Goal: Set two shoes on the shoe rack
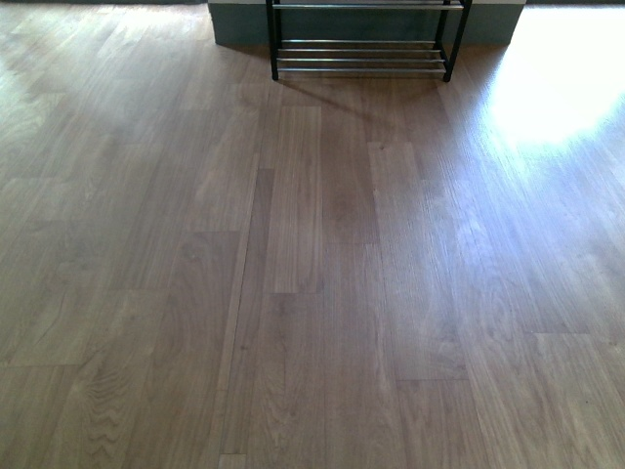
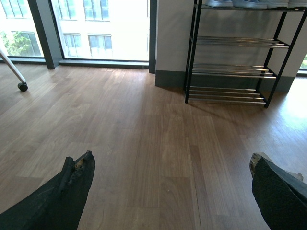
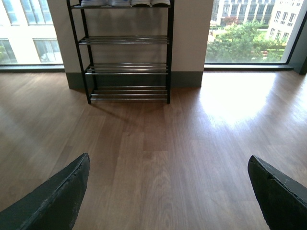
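Front view: bare wood floor (image 1: pixel 322 293), shoe rack (image 1: pixel 361 54) far ahead against wall. Shoes (image 3: pixel 124 3) already on top shelf. Left gripper (image 2: pixel 170 167) and right gripper (image 3: pixel 168 167) spread wide, empty. Risk: rack distant, overreach, bumped frame.

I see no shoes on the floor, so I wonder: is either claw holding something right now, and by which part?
Nothing is held. The left claw and the right claw are both open, with only bare wooden floor between their fingers.
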### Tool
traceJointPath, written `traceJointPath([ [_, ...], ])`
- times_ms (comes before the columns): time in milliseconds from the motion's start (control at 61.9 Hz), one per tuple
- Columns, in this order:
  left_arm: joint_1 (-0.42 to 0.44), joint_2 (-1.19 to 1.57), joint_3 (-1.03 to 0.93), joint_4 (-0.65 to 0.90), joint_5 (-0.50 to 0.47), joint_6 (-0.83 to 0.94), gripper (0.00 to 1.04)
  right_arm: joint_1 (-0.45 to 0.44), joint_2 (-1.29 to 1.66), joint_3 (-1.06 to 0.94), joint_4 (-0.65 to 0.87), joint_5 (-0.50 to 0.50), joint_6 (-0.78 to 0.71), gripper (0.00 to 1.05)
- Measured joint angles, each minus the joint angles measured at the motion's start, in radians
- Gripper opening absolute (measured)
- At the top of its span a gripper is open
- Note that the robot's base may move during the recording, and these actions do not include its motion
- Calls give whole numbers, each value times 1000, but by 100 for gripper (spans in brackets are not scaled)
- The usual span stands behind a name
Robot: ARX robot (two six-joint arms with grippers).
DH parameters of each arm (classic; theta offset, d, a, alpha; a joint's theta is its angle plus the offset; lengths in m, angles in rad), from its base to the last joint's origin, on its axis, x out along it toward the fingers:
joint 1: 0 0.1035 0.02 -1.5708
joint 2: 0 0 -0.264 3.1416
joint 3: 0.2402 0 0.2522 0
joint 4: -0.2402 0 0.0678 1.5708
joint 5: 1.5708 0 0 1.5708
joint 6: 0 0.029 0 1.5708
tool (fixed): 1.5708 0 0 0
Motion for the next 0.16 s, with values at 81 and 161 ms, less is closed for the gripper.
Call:
traceJointPath([
  [81, 0, 0, 0, 0, 0, 0, 95, 0, 0, 0, 0, 0, 0, 96],
  [161, 0, 0, 0, 0, 0, 0, 95, 0, 0, 0, 0, 0, 0, 96],
])
